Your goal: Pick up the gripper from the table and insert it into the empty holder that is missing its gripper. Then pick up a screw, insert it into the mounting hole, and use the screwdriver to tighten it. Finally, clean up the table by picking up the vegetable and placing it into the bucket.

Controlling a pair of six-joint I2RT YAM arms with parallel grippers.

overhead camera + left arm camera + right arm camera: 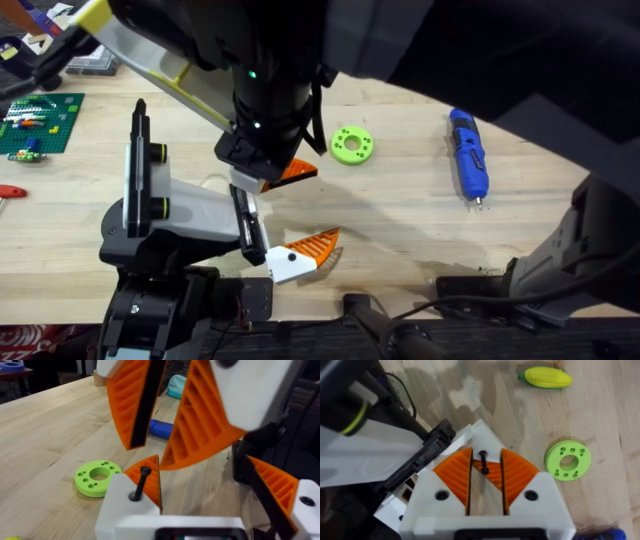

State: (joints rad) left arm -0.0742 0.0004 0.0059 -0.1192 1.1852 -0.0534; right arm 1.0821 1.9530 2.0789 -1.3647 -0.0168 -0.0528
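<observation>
The gripper (298, 170) (151, 476) (492, 474), a dark-orange wedge with a pale base, sits at the black holder (243, 215) (427, 450) on the grey wedge body (195, 210). A black screw (141, 482) (483, 460) stands in its base. My right gripper (262, 165) (149, 455) (485, 467) hovers just above, open, its pads either side of the screw without touching. The left gripper (320, 205) (220, 485) is open, wedge and ribbed finger (305, 250) (277, 492) far apart. The blue screwdriver (468, 155) (161, 428) lies to the right. The vegetable, a corn cob (545, 377), lies beyond. The bucket is out of view.
A green ring (352, 145) (97, 477) (567, 460) lies on the table (400, 220) just right of the wedge. A green brick plate (40, 122) sits at the far left. The right arm's dark bulk hangs over the table's back. Bare wood lies between ring and screwdriver.
</observation>
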